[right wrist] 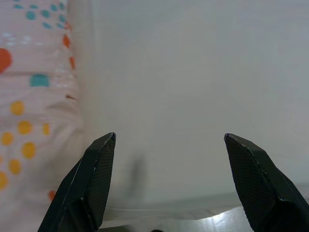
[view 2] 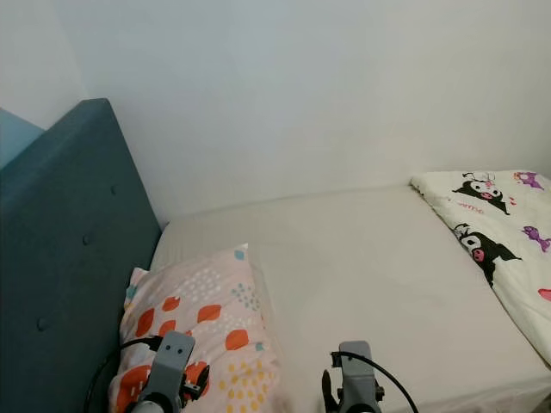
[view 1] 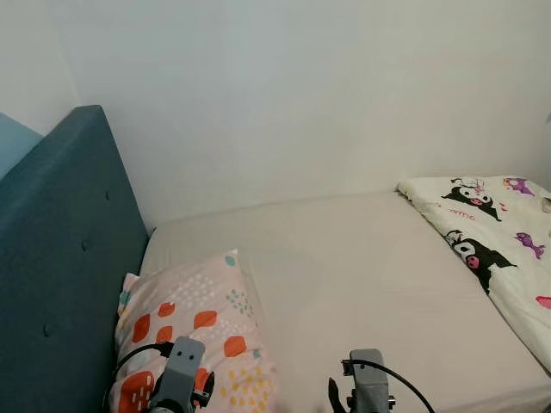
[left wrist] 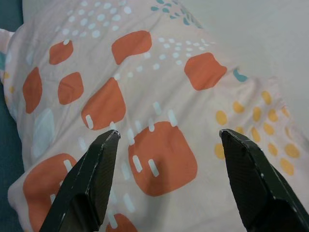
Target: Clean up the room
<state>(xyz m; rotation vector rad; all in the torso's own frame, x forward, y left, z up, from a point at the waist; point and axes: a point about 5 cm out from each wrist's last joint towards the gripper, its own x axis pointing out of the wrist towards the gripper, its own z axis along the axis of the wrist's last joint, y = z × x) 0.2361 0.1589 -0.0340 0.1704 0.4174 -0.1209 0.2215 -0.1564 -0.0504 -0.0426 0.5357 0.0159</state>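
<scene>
Since our left claw (left wrist: 164,145) hangs spread directly over the patterned pillow (view 1: 194,331) by the headboard (view 1: 60,258), probably just above it, it is nearer; our right claw (right wrist: 169,150), also spread, faces bare bed (view 1: 362,267).

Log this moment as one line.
left gripper: open over pillow | right gripper: open over sheet | blanket: far side

No legible text or labels anywhere.
</scene>
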